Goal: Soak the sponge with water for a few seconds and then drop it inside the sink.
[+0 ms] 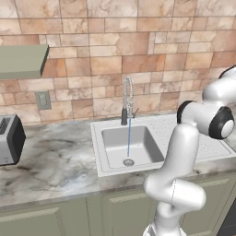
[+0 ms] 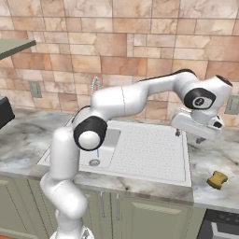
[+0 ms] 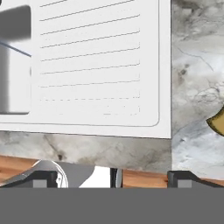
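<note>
The sponge [image 2: 217, 179], a small yellow-ochre block, lies on the marble counter to the right of the sink [image 2: 140, 175]; in the hand view a corner of the sponge [image 3: 217, 122] pokes in at the right edge. A thin blue stream of water [image 1: 129, 138] runs from the coiled chrome tap [image 1: 127, 99] into the basin by the drain [image 1: 128, 162]. My gripper [image 2: 188, 137] hangs open and empty above the drainboard's right edge, up and left of the sponge. Its fingertips [image 3: 43, 179] rise at the bottom of the hand view, against the floor and the counter's front edge.
A dark toaster [image 1: 9, 138] stands on the counter at the far left, under a grey-green shelf [image 1: 23, 60]. A wall outlet [image 1: 43, 99] sits left of the tap. The tiled wall runs close behind the sink. A dark appliance top [image 2: 221, 228] shows below the sponge.
</note>
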You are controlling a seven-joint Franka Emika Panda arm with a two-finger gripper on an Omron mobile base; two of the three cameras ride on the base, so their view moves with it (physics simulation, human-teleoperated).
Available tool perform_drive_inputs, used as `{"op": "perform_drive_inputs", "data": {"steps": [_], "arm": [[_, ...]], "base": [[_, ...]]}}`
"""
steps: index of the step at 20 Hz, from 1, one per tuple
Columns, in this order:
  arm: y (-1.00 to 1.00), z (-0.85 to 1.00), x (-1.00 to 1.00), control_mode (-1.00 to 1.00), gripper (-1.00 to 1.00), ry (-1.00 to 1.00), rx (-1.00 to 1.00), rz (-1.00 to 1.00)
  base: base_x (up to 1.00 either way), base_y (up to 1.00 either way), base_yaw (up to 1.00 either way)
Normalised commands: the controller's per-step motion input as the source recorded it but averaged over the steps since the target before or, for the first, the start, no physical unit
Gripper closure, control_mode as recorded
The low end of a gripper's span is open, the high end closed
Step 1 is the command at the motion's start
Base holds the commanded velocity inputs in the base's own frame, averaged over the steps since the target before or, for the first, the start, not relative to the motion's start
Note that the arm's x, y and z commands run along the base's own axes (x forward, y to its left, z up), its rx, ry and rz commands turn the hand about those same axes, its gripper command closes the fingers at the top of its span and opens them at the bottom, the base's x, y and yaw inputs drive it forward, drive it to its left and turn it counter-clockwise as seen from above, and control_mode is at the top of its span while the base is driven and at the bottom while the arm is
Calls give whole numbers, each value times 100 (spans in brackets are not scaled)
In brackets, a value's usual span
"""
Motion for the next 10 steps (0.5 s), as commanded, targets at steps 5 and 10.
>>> {"op": "perform_drive_inputs", "data": {"steps": [5,10], "arm": [[-22,-37,-29,-100,-100,-7,-12,-3],[-25,-13,-19,-100,-100,-1,-15,-1]], "base": [[0,0,0],[0,0,0]]}}
